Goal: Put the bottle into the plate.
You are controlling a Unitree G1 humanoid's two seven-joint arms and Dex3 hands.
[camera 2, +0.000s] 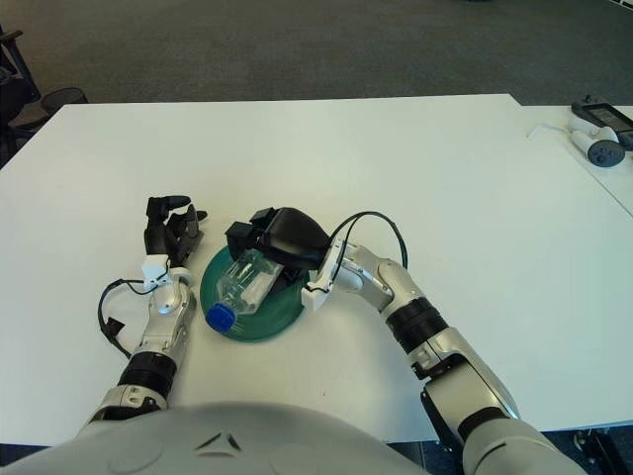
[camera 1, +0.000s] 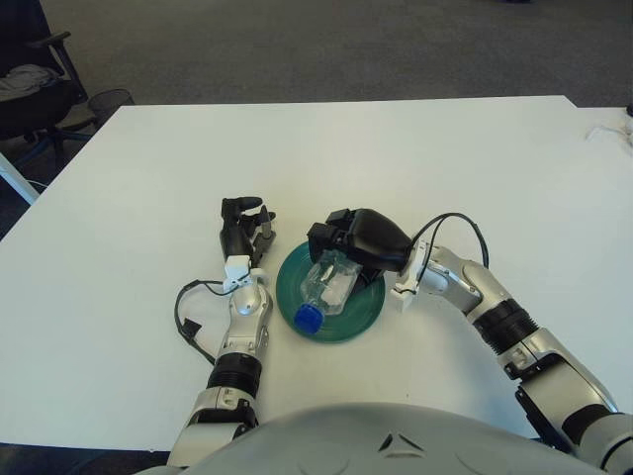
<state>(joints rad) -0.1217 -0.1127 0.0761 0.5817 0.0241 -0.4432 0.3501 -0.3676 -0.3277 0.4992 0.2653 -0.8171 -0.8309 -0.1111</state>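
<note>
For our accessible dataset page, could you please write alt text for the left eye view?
A clear plastic bottle with a blue cap lies on its side in a green plate on a white table, with the right robot hand at its base end. The left robot hand rests on the table just left of the plate, holding nothing.

Bottle [camera 1: 324, 290] in plate [camera 1: 362, 315]; right hand [camera 1: 358, 240] behind, left hand [camera 1: 241, 227] left.
</note>
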